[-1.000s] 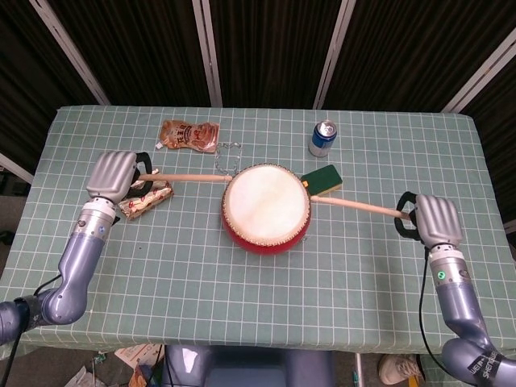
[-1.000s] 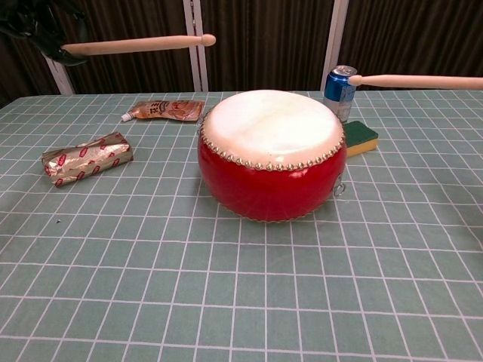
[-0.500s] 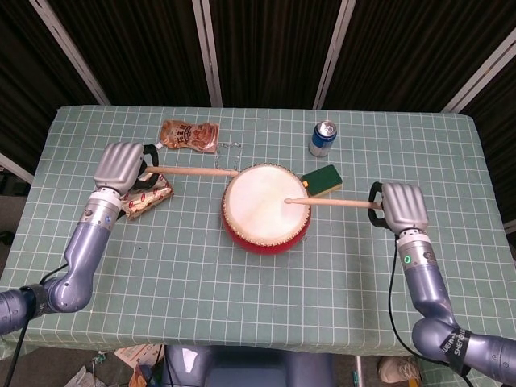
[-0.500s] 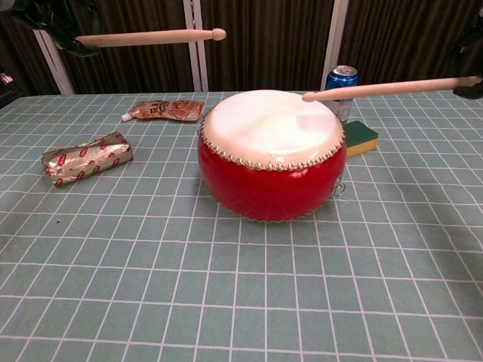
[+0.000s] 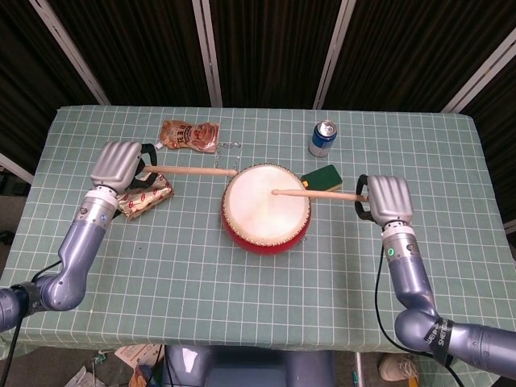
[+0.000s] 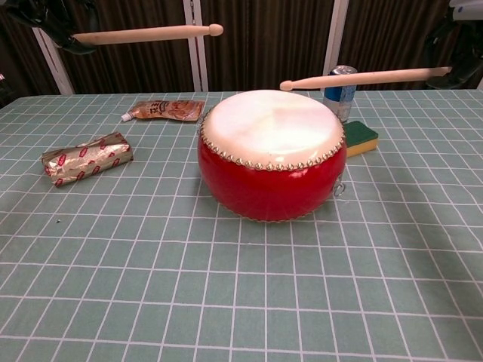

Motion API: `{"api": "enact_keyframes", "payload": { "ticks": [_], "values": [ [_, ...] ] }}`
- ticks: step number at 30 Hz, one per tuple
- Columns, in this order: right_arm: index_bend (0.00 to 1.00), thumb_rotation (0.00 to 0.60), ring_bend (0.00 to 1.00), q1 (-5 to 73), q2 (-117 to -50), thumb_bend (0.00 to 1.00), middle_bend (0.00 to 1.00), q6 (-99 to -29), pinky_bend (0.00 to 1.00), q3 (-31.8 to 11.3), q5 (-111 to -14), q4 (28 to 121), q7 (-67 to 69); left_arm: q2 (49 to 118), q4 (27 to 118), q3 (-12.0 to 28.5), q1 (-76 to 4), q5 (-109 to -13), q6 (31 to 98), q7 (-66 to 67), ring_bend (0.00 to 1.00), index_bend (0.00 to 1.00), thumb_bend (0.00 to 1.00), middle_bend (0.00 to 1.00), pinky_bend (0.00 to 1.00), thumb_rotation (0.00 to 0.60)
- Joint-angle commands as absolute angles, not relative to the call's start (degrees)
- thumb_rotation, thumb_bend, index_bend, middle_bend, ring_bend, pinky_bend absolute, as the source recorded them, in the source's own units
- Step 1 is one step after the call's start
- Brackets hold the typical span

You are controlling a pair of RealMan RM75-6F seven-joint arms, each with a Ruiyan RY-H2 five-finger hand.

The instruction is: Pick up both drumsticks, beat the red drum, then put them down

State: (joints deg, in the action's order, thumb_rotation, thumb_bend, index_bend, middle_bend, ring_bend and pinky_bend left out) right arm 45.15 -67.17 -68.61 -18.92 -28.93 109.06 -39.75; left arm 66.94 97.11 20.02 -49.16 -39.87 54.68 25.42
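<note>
The red drum (image 5: pixel 266 209) sits near the middle of the green checked table (image 5: pixel 242 282), between the two hands. The right hand (image 5: pixel 385 198) is closed around the butt of the right drumstick (image 5: pixel 316 194), which runs leftward from it so that its tip hangs over the white drumhead; in the chest view that stick (image 6: pixel 362 76) is clearly raised above the skin, not touching it. The left hand (image 5: pixel 118 164) grips the left drumstick (image 5: pixel 189 170), held roughly level and high in the chest view (image 6: pixel 143 33), its tip reaching just about to the drum's rim on the far left side, though whether it overhangs the skin is hard to judge from above. Just beside the left hand, partly under it in the head view, lies a foil-wrapped snack bar (image 6: pixel 87 157). An orange sauce pouch (image 5: pixel 189 134) lies behind the left stick. A blue soda can (image 5: pixel 322 138) stands upright behind the drum, and a green sponge (image 5: pixel 322 179) lies flat close to the drum's far right edge, beneath the right stick.
</note>
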Motion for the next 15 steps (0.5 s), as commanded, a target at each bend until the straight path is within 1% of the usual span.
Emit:
{"api": "enact_keyframes", "payload": {
  "ticks": [1,2,3,6,11,15],
  "values": [
    [0.97,0.600,1.00,45.8,-67.2,0.53,1.00,-69.1,1.00,-19.7,-27.9,109.3,-39.5,66.5,97.0,19.7,-49.0,-40.4,54.3,24.5,1.00,0.77,0.57,1.00,1.00,0.600],
    [0.97,0.600,1.00,45.9,-67.1,0.53,1.00,-69.2,1.00,-20.2,-27.7,109.5,-38.8,66.4,97.0,19.6,-48.9,-40.7,54.2,24.0,1.00,0.77,0.57,1.00,1.00,0.600],
    [0.97,0.600,1.00,45.4,-67.6,0.53,1.00,-69.7,1.00,-22.9,-28.1,110.1,-34.3,66.0,97.2,19.9,-48.8,-41.0,54.1,23.1,1.00,0.77,0.57,1.00,1.00,0.600],
    [0.97,0.600,1.00,44.5,-68.5,0.53,1.00,-69.6,1.00,-23.9,-29.9,109.9,-29.7,65.2,97.4,20.0,-48.7,-41.8,53.8,21.7,1.00,0.77,0.57,1.00,1.00,0.600],
    [0.97,0.600,1.00,44.6,-70.3,0.53,1.00,-69.1,1.00,-23.2,-30.7,108.4,-27.9,64.4,97.6,20.0,-48.6,-42.6,53.8,20.5,1.00,0.77,0.57,1.00,1.00,0.600],
    [0.97,0.600,1.00,45.8,-73.3,0.53,1.00,-68.0,1.00,-21.2,-29.4,105.4,-29.1,63.8,97.9,19.6,-48.4,-43.2,54.0,20.0,1.00,0.77,0.57,1.00,1.00,0.600]
  ]
}}
